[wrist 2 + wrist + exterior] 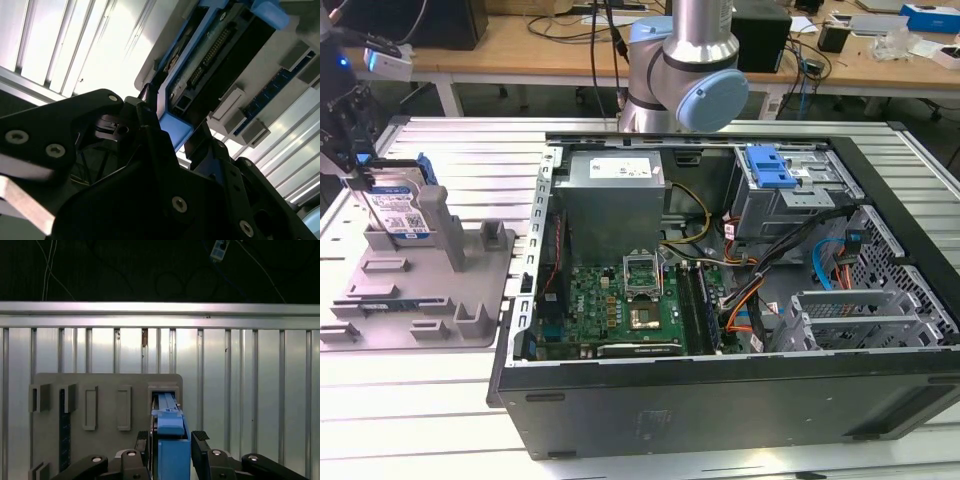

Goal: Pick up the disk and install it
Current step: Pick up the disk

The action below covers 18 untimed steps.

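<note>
The slatted metal table carries everything, and on it I count one open computer case lying on its side towards the exterior view's right. One robot arm rises at the far edge behind it. One grey fixture tray lies just beside the case, on the exterior view's left. Inside the case, at its far right, is one grey drive cage topped by one blue latch. There is one disk, and it stands on edge in a slot at the far left of the tray, well apart from the cage. To my eye it is a dense, rigid thing for its size. The metal body won't flex, but the blue plastic carrier around it looks smooth and a little springy, so a pinch on the frame alone could slip. It will not like a knock, and the connector along one edge is best left untouched. The safest hold is probably across its thin dimension at the upper end, squarely on the carrier. The gripper sits astride exactly that upper end. Whether it has clamped down or merely brackets the carrier, I cannot tell.
</note>
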Available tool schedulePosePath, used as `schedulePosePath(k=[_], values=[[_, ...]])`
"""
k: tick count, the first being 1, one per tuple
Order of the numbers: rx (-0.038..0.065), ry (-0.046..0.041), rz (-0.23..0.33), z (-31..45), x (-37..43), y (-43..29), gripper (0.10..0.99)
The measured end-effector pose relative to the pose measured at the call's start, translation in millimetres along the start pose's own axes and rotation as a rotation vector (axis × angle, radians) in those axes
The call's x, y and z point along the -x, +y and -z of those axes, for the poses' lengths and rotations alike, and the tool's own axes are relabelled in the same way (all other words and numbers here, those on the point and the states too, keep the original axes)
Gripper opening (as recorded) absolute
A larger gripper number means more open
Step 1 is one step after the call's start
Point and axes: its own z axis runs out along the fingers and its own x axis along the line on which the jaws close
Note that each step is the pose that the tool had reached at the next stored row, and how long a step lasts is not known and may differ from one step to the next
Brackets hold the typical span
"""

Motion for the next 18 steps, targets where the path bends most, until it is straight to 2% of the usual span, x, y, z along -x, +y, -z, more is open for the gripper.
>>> schedulePosePath(k=[9,10,11,18], values=[[-0.002,0.0001,0.0,-0.9,0.0,0.6,0.455],[-0.002,0.0001,0.0,-0.9,0.0,0.6,0.388],[-0.002,0.0001,0.0,-0.9,0.0,0.7,0.369],[-0.002,0.0001,0.0,-1.0,0.0,0.7,0.369]])
